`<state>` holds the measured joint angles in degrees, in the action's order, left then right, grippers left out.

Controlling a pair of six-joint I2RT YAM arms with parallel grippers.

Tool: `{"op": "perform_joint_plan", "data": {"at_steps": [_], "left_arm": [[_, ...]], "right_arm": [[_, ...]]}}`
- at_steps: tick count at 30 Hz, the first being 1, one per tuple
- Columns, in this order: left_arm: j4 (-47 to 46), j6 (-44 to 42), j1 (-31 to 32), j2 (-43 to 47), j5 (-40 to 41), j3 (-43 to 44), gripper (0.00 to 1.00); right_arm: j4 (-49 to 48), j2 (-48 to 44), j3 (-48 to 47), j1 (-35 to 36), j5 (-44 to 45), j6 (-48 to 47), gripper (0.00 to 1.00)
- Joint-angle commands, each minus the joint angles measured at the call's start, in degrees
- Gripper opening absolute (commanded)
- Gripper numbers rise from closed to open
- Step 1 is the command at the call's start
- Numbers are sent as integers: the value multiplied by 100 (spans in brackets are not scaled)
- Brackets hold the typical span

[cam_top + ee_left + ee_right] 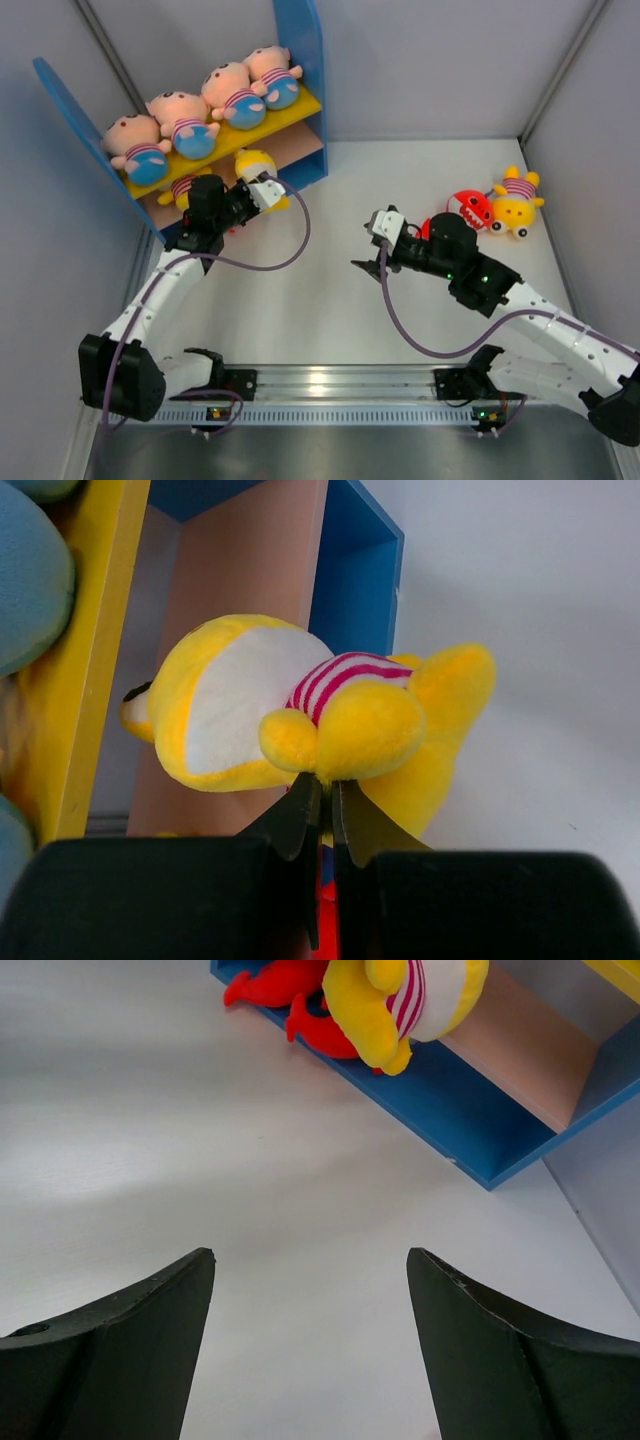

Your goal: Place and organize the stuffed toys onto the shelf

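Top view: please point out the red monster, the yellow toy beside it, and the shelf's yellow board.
red monster (476, 208), top view, on its red body.
yellow toy (514, 211), top view, on its yellow head.
yellow board (300, 106), top view, on its bare front edge.

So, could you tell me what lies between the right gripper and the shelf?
Only bare table lies between the open right gripper and the shelf, as the right wrist view shows.

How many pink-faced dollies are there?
4. On the shelf's yellow top board, side by side: a doll at the left end, two in the middle, one at the right end. The left arm partly hides the lower board, so another may be hidden.
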<state>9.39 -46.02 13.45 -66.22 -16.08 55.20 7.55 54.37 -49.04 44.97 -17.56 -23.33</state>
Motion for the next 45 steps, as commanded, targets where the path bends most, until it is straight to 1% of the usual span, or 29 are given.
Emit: {"op": "perform_joint_plan", "data": {"at_steps": [1, 5, 7, 10, 14, 24, 33, 34, 35, 36, 39, 40, 41, 42, 45], "left_arm": [[-1815, -135, -114, -259, -35, -211, 0], [-2501, -223, -378, -611, -1, -308, 0], [-2608, -13, -492, -822, -1, -186, 0], [-2609, 321, -721, -1077, 26, 42, 0], [-2609, 417, -888, -1236, 34, 52, 0], [-2732, 1086, -1266, -1526, 579, 17, 0], [-2784, 1122, -1310, -1385, 632, -246, 0], [-2776, 1122, -1301, -1368, 632, -247, 1], [-2784, 1113, -1310, -1315, 667, -255, 5], [-2758, 1104, -1301, -1298, 676, -255, 15], [-2557, 1008, -1301, -1210, 702, -229, 29], [-2504, 990, -1301, -1183, 711, -229, 40], [-2451, 955, -1301, -1140, 702, -229, 45], [-2311, 946, -1301, -1113, 676, -229, 52], [-2117, 902, -1301, -973, 492, -220, 56]], "right_arm": [[-9, -181, -1, -94, 34, -5, 78], [80, -216, 26, -120, 34, -31, 78], [89, -225, 61, -146, 34, -40, 78], [71, -199, 96, -164, 7, -66, 78], [80, -85, 61, -199, -28, -75, 78], [115, 100, -53, -234, -142, -101, 78], [176, 74, -36, -252, -134, -23, 78], [176, 83, -36, -252, -116, 4, 78], [176, 109, -62, -261, -81, 91, 79], [194, 126, -80, -261, 32, 136, 79], [264, 258, -211, -339, 305, 399, 80], [282, 311, -246, -383, 358, 469, 80], [308, 407, -316, -462, 420, 583, 80], [361, 512, -361, -506, 533, 741, 80], [545, 680, -571, -744, 675, 979, 80]]}}
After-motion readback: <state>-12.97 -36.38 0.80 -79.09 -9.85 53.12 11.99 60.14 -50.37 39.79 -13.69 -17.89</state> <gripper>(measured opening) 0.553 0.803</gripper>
